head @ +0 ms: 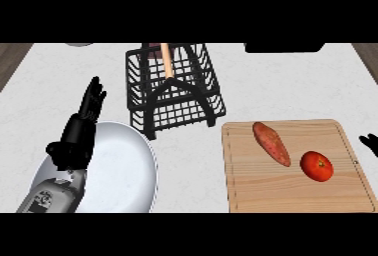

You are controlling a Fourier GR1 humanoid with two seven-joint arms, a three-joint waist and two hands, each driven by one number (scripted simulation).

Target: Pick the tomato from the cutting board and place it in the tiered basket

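Red tomato [317, 166] sits lower right on wooden cutting board [295, 195] beside sweet potato [271, 143], black tiered basket [174, 90] top center; left hand [81, 132] open w/ straight fingers, right hand [368, 144] at right edge, fingers can't tell.

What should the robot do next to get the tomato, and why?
Probably move the right hand inward over the tomato. The tomato sits untouched on the cutting board beside a sweet potato, and that hand only peeks in at the right edge, nearest to it. The basket waits farther back.
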